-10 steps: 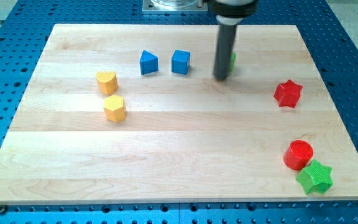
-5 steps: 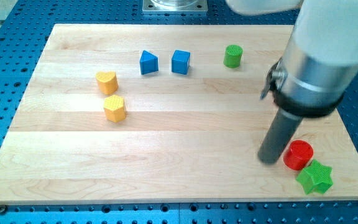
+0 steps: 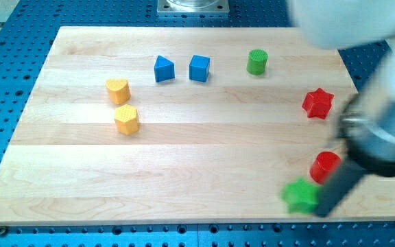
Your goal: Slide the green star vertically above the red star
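The green star [image 3: 300,196] lies near the view's bottom right edge of the wooden board [image 3: 197,144], blurred by motion. My tip [image 3: 323,211] is just to its right, touching or almost touching it. The red star [image 3: 317,103] sits higher up at the view's right. The red cylinder [image 3: 324,165] stands just above and right of the green star, partly hidden by my rod.
A green cylinder [image 3: 256,62] stands near the view's top right. A blue triangular block [image 3: 163,69] and a blue cube [image 3: 199,68] sit at top centre. Two yellow blocks [image 3: 117,90] [image 3: 125,119] lie at the left. The arm's body covers the right edge.
My tip has swung from the left of the red cylinder down to the right of the green star. The green star has slid left. The red star is uncovered again.
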Robot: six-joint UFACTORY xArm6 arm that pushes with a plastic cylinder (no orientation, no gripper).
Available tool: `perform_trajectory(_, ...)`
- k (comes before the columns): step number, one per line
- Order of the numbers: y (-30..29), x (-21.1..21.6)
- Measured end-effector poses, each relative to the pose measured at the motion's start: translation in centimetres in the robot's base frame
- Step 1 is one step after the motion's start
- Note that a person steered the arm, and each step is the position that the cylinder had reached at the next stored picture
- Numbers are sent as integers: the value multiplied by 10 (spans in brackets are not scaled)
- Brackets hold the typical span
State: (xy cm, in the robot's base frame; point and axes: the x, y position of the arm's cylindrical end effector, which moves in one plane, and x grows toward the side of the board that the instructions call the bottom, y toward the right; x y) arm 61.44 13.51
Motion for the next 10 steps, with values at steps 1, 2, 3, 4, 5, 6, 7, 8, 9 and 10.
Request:
perform_trajectory(1,-115,-25)
perform_trajectory(2,-111,-21)
perform_trajectory(3,-187,-19)
perform_trajectory(4,-191,-82)
perform_trajectory(5,-166,-137)
perform_trajectory(6,-106,-209)
perform_trajectory(7,-46,-233)
perform_trajectory(8,-104,-211)
perform_trajectory(9,-139,-180)
perform_trajectory(10,-150,-225)
